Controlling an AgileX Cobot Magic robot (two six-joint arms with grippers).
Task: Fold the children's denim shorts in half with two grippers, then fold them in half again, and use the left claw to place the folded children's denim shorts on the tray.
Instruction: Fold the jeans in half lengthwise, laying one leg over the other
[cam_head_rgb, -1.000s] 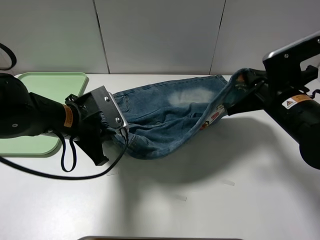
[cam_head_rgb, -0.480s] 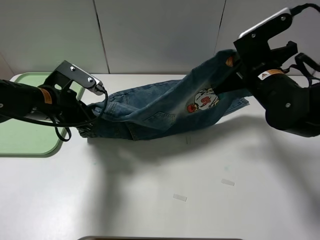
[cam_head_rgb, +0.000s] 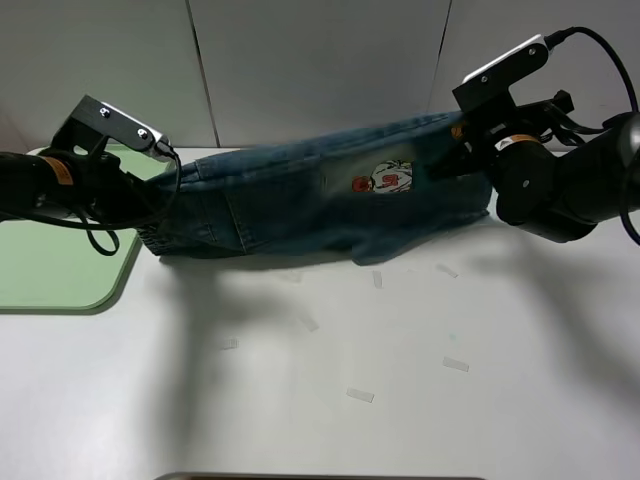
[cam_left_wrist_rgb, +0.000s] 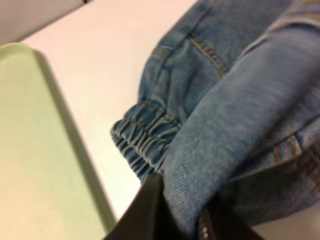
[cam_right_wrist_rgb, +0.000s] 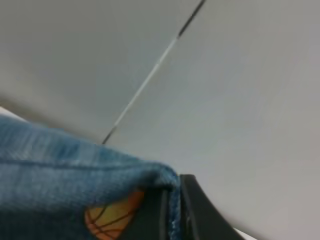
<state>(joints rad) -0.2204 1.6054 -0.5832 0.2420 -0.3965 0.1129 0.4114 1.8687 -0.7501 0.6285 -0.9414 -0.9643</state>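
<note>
A: Position of the small blue-washed denim shorts?

B: Stretched lengthwise along the back of the white table, strung between both arms. The cartoon patch faces the high camera, toward the right end. The right end is raised. The lower edge looks to lie on the table, though blur leaves that uncertain.

A: Tool state, left side?

B: Black left gripper with pale grey top plate: jaws clenched on a fold of denim, next to the gathered elastic waistband.

A: Right side?

B: Black right gripper, same build: jaws pinched on a denim hem, with the cloth sandwiched between the two fingers.

A: And the flat pale green plastic tray?

B: At the table's left side, just beside the left gripper. The shorts are beside it, not on it.
</note>
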